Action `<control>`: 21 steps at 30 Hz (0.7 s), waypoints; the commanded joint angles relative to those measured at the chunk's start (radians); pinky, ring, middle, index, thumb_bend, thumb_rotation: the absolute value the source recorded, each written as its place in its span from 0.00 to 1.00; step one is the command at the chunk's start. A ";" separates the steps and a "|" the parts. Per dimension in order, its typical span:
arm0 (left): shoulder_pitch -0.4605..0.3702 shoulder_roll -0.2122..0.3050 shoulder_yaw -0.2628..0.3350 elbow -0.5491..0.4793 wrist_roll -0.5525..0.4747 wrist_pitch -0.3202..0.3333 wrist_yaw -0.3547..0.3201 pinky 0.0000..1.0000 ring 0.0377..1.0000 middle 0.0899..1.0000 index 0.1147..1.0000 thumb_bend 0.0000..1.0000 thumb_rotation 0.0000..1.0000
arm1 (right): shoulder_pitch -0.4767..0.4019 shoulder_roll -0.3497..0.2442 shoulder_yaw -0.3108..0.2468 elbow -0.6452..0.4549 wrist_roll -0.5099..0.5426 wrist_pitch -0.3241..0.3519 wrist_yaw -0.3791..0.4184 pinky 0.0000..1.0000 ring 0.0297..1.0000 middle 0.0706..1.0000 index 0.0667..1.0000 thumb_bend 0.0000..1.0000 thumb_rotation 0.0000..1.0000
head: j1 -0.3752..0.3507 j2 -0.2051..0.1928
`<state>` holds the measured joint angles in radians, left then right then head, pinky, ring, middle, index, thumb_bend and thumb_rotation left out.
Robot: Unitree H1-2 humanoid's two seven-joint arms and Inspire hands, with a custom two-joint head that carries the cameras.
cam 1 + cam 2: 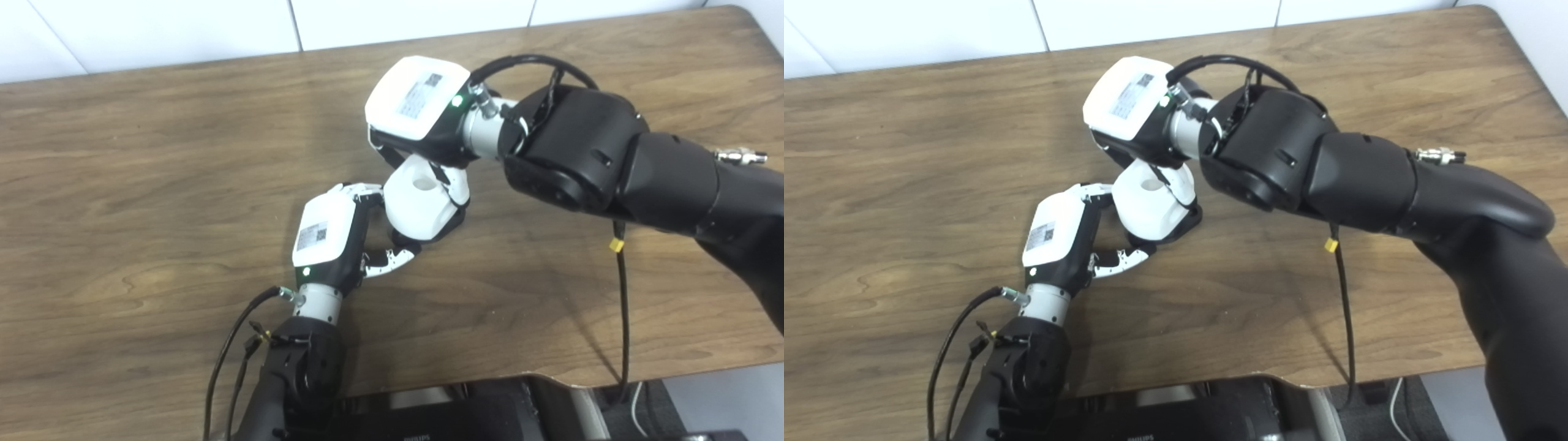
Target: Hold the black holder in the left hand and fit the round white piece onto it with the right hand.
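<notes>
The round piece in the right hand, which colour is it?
White, clearest in the left eye view.

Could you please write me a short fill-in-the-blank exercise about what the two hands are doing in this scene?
1. The round white piece is gripped from above by the ____ hand.
2. The left hand sits on the ____ side of the white piece in the picture.
3. The top of the white piece has a round ____ in it.
4. The table under both hands is made of brown ____.

Missing words: right; left; hole; wood
</notes>
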<state>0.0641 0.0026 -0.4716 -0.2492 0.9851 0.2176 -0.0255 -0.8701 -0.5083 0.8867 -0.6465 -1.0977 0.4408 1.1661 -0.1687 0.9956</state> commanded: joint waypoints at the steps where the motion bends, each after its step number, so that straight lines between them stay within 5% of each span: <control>1: -0.018 -0.009 -0.001 -0.043 0.010 -0.013 0.007 0.88 0.80 0.72 0.42 0.52 0.05 | 0.007 -0.024 0.048 0.004 0.004 0.029 0.104 0.62 0.82 0.70 0.45 0.52 0.13 | -0.001 0.000; 7: -0.018 -0.009 0.001 -0.044 0.011 -0.011 0.000 0.88 0.80 0.73 0.42 0.52 0.06 | -0.001 -0.034 0.082 -0.004 -0.016 0.029 0.104 0.61 0.81 0.69 0.45 0.52 0.13 | -0.002 -0.003; 21: -0.017 -0.011 0.002 -0.036 0.009 -0.017 0.008 0.89 0.80 0.73 0.42 0.52 0.06 | 0.015 -0.027 0.037 -0.001 -0.029 0.029 0.104 0.60 0.81 0.69 0.45 0.52 0.13 | 0.002 -0.008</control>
<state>0.0641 0.0025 -0.4703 -0.2534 0.9846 0.2180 -0.0383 -0.8750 -0.5119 0.9152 -0.6558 -1.1464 0.4413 1.1660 -0.1657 0.9879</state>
